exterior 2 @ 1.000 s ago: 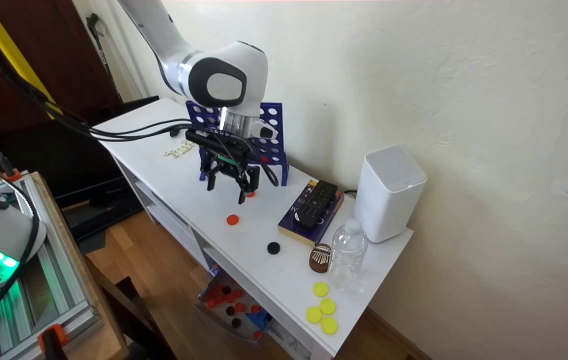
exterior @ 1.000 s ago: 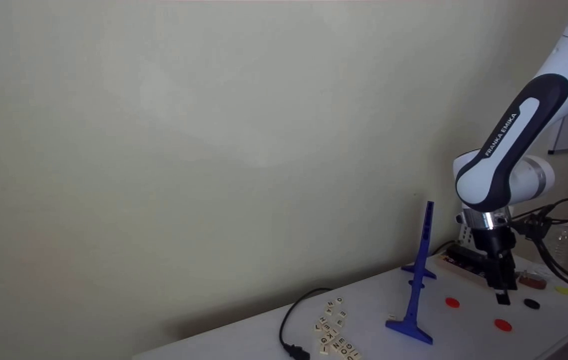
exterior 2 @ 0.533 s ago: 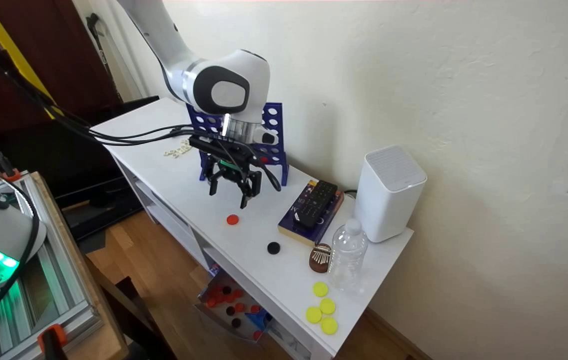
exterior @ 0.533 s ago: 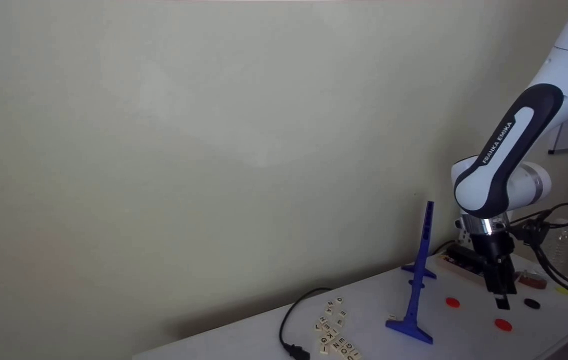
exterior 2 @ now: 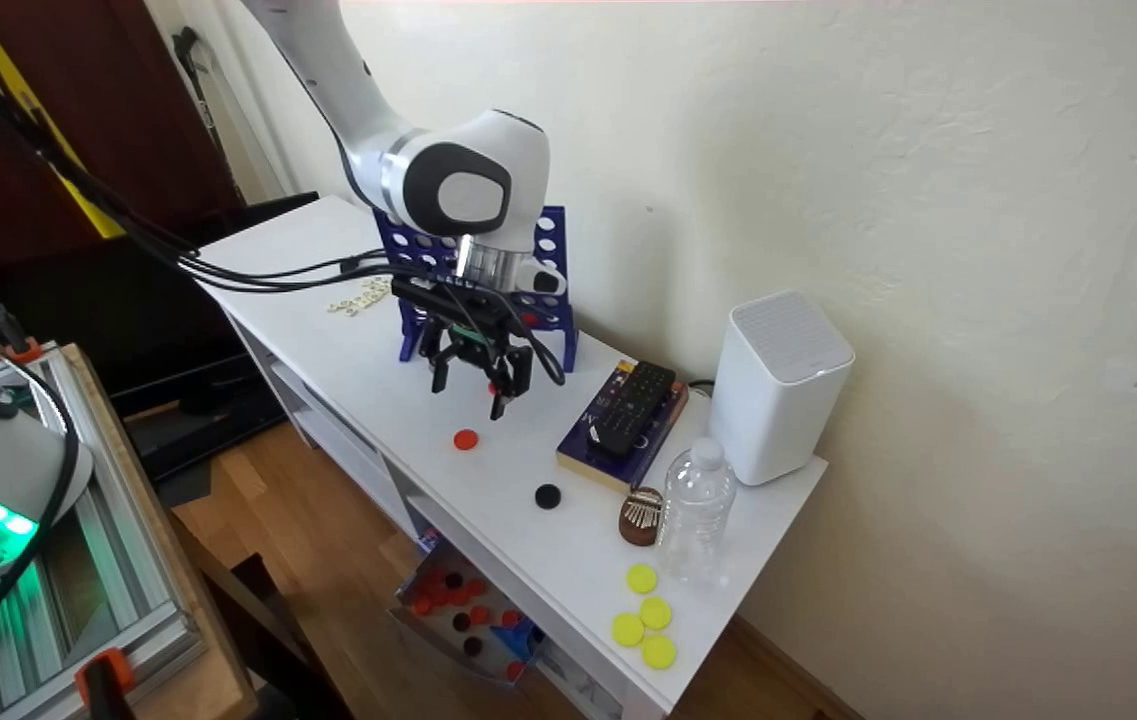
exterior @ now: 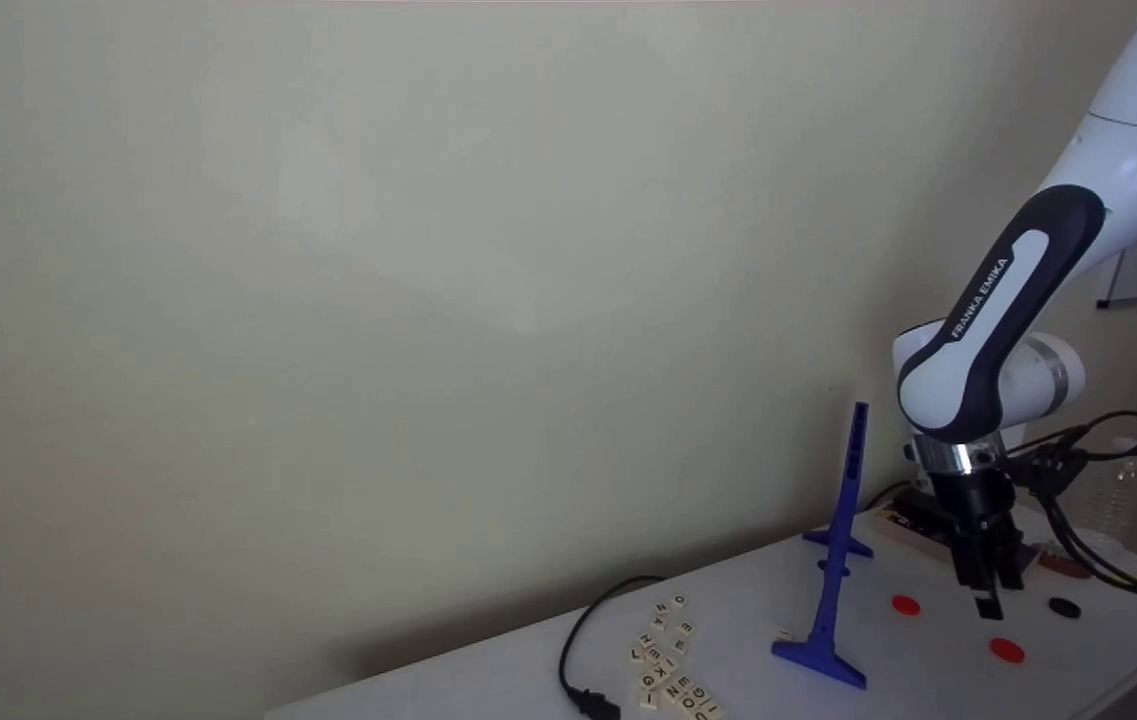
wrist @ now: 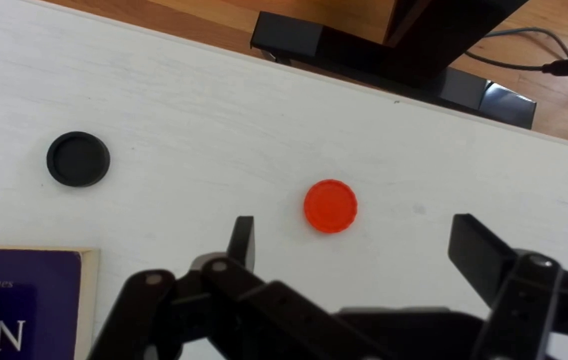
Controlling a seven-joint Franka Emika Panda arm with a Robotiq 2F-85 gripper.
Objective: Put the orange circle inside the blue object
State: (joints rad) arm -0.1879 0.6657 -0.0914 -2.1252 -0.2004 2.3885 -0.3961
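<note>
- Claw [wrist: 353, 227], one: released, fingers [wrist: 242, 237] spread wide, holding nothing. I had it hanging above the white table [wrist: 189, 100].
- Orange disc [wrist: 330, 206], one: flat on the table, well in from its edge. Round, so no long axis to match. I took it for the task's piece.
- Governing relation: in the wrist view the disc lay within the span of the fingers, nearer the one at that view's left, and ahead of the tips, towards the table's edge. I judged a small shift that way was due, then a descent and a pinch; some of the offset may have been camera angle.
- Further orange disc [exterior: 906, 605], one: nearer the rack; not my choice.
- Black disc [wrist: 78, 159], one: outside the fingers' span.
- Blue rack [exterior: 839, 530], one: upright, seen edge-on in an exterior view, apart from the claw.
- Hazard: a thin piece; I expected the tips would need to go almost to the tabletop.
- Stage: grasp not yet made, insertion outstanding.
</note>
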